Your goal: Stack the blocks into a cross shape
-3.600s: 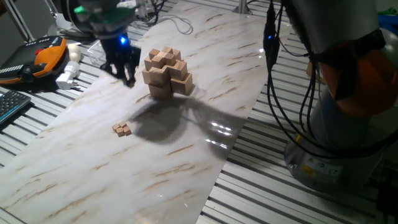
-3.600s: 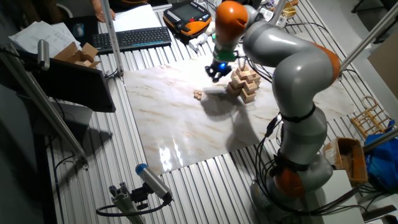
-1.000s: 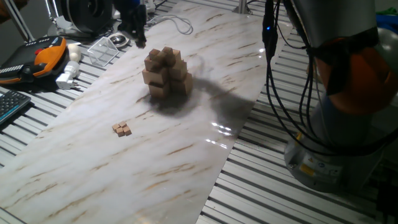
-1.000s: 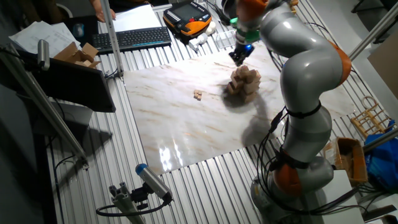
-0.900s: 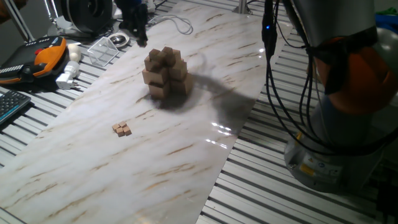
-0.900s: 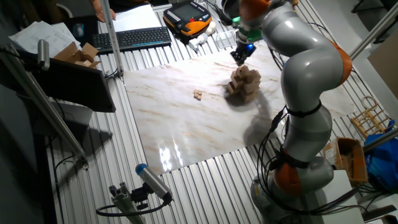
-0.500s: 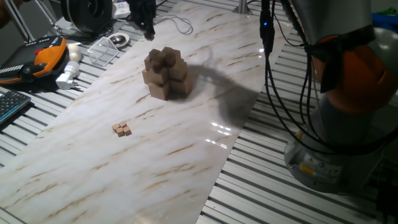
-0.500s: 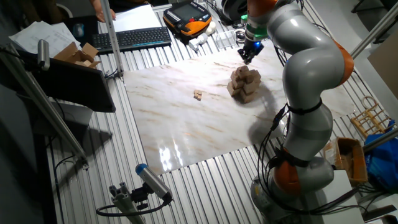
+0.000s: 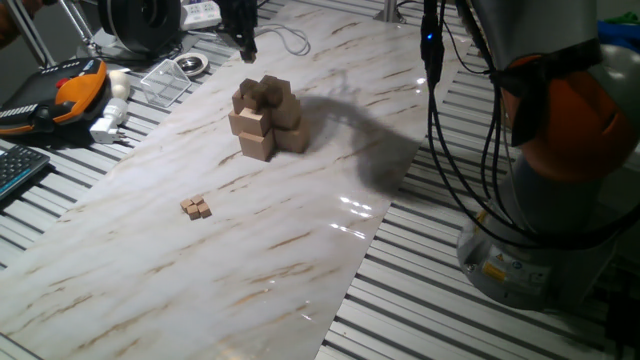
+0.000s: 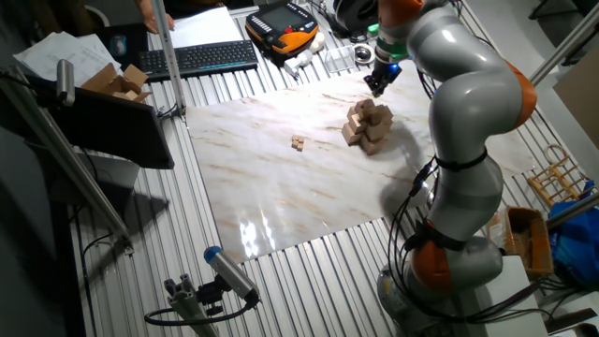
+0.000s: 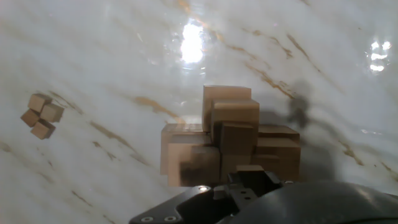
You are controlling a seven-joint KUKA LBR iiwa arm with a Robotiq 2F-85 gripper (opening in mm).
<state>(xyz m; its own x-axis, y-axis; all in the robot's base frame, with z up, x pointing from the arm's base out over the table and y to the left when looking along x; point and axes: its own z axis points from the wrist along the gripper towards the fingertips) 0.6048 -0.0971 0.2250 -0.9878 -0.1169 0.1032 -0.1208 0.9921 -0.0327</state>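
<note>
The cross shape (image 9: pixel 263 120) is a tiered pile of light-tan wooden cubes in the middle of the marble board, also seen in the other fixed view (image 10: pixel 367 126) and the hand view (image 11: pixel 230 143). Four tiny blocks (image 9: pixel 196 207) lie together on the board, apart from the pile (image 10: pixel 298 142) (image 11: pixel 41 115). My gripper (image 9: pixel 245 42) hangs in the air above and just beyond the pile (image 10: pixel 377 84). In the hand view its fingers (image 11: pixel 249 180) stand close together with a small tan block (image 11: pixel 250 168) at their tips.
The marble board (image 9: pixel 300 250) lies on a slatted metal table. Beyond its far edge are an orange pendant (image 9: pixel 70 85), a keyboard (image 10: pixel 201 58), a white plug (image 9: pixel 108 122) and cables (image 9: pixel 290 40). The arm's base (image 9: pixel 540 200) stands to the right.
The gripper has drifted from the pile's far left side toward a spot above and behind it. Its shadow slid right across the board. The pile and the loose blocks have not moved.
</note>
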